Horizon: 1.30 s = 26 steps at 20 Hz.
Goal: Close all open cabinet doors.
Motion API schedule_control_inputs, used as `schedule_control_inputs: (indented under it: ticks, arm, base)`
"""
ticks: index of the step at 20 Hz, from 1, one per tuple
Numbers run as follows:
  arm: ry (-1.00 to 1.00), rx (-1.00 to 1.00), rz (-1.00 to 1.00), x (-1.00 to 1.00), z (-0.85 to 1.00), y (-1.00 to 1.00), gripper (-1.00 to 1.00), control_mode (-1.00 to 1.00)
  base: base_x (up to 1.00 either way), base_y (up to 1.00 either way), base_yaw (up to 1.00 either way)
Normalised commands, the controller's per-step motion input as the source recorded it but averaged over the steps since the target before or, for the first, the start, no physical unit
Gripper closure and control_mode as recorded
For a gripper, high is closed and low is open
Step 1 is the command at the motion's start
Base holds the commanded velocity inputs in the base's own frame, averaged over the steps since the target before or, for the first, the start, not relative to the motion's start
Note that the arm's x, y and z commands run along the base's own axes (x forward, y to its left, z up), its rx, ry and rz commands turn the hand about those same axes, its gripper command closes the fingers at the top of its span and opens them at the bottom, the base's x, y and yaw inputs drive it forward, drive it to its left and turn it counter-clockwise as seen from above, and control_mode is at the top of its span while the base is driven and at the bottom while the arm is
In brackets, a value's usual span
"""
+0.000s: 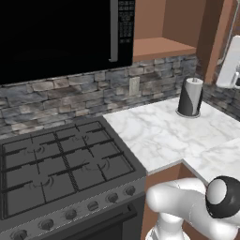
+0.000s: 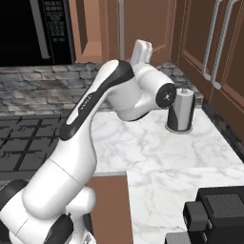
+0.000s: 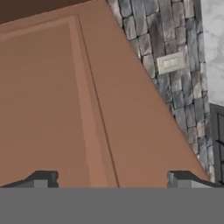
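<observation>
One cabinet door (image 2: pixel 147 24) stands swung open over the counter, its long silver bar handle (image 2: pixel 121 28) on the left edge. In the left base view this cabinet door (image 1: pixel 212 33) is seen nearly edge-on, beside the bare cabinet shelf (image 1: pixel 159 47). My gripper (image 3: pixel 111 181) is open, its fingertips (image 3: pixel 43 179) spread wide just in front of the door's recessed panel (image 3: pixel 43 100), with nothing between them. The white hand (image 2: pixel 141 52) is raised against that door. On the right wall, two more cabinet doors (image 2: pixel 228 52) are shut.
A paper towel roll (image 1: pixel 190 96) stands on the marble counter (image 1: pixel 154 136) below the open door. The black microwave (image 1: pixel 56 33) hangs over the stove (image 1: pixel 61 168). A wall outlet (image 3: pixel 170 63) sits in the stone backsplash. A black appliance (image 2: pixel 214 214) occupies the near right counter.
</observation>
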Motion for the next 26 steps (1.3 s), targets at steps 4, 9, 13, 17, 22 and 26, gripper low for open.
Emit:
schedule_control_inputs:
  ticks: [4,9,13,17,22,26]
  arm:
    - [0.0,-0.05,0.0,0.37,0.02,0.68,-1.0,-1.0]
    - [0.05,-0.08,0.0,0.51,0.0,0.73,-1.0,-1.0]
    - [0.07,-0.05,0.0,0.59,0.0,0.69,-1.0,-1.0]
    - [0.03,0.0,0.0,0.66,0.0,0.53,-1.0,-1.0]
    - [0.0,0.0,0.0,0.67,0.0,0.4,-1.0,-1.0]
    - [0.0,0.0,0.0,0.7,-0.03,0.36,-1.0,-1.0]
  base:
    - [0.0,0.0,0.0]
    - [0.0,0.0,0.0]
    - [0.0,0.0,0.0]
    - [0.0,0.0,0.0]
    - [0.0,0.0,0.0]
    - [0.0,0.0,0.0]
